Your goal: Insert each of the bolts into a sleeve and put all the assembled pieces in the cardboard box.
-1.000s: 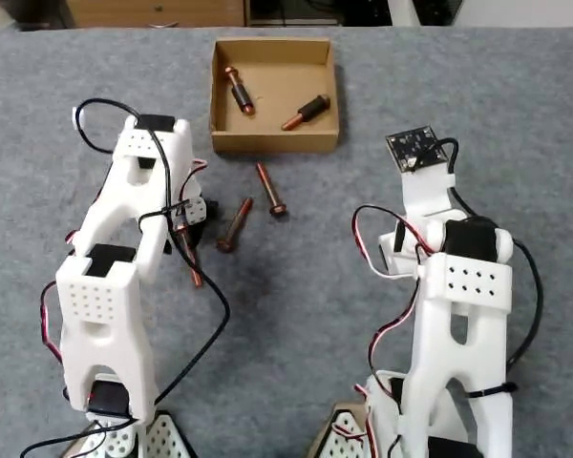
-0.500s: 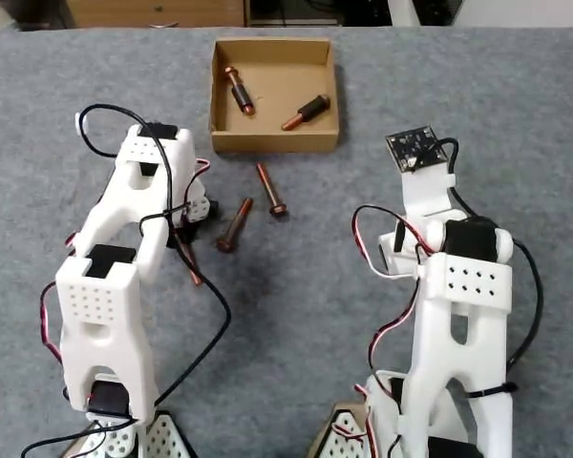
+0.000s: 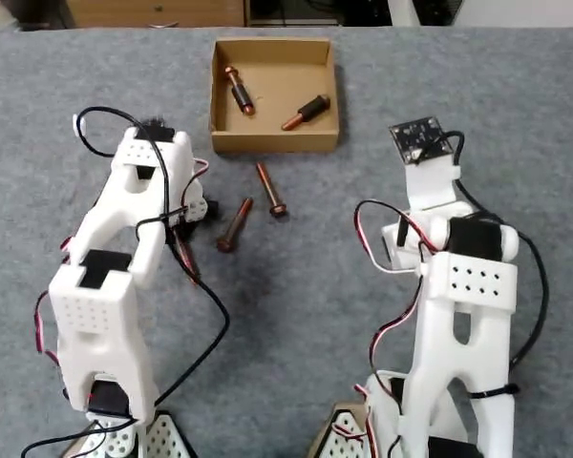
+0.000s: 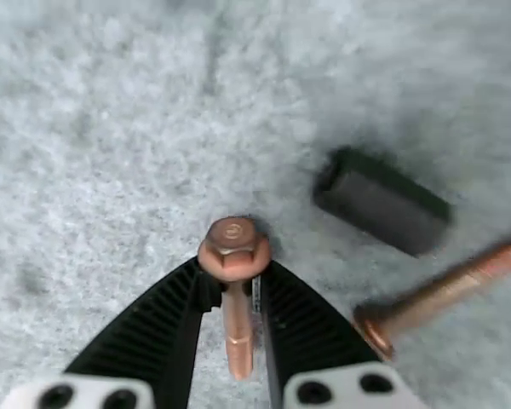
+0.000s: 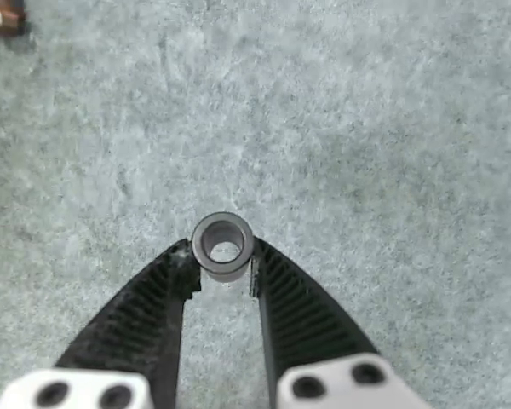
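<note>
Left end effector (image 4: 236, 277) is pinching a copper bolt (image 4: 232, 249) just below its hex head, above the grey worktop (image 3: 516, 95). A loose black sleeve (image 4: 381, 200) lies on the worktop near it, apart from the held bolt. Right end effector (image 5: 223, 260) is pinching a second sleeve (image 5: 223, 271), open bore facing its wrist camera. Two loose bolts (image 3: 270, 188) (image 3: 235, 224) lie on the worktop between the arms, just in front of the cardboard box (image 3: 273, 141). Two assembled pieces (image 3: 239, 91) (image 3: 307, 111) lie inside the box, apart from each other.
</note>
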### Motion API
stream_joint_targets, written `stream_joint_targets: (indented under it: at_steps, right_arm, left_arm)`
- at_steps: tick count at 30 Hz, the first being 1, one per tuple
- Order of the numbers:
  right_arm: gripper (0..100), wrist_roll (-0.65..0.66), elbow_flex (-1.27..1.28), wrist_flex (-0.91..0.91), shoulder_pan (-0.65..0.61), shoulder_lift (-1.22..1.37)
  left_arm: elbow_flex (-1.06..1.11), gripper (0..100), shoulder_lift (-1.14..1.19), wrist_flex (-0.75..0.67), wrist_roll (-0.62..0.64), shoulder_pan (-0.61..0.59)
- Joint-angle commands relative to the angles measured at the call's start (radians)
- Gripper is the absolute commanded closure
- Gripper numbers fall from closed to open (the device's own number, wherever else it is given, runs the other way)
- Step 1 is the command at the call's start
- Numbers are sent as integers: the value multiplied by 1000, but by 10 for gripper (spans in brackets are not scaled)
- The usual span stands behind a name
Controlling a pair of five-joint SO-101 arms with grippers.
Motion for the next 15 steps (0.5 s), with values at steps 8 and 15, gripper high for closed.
stream_joint_targets:
  at_steps: [8,15]
  right_arm:
    - [997,35,-81,176,-271,-263]
    - [997,-318,232,-267,-547,-466]
  left_arm:
    - [264,982,-690,-100,-238,-9]
    - [562,981,-1119,-336,-425,-14]
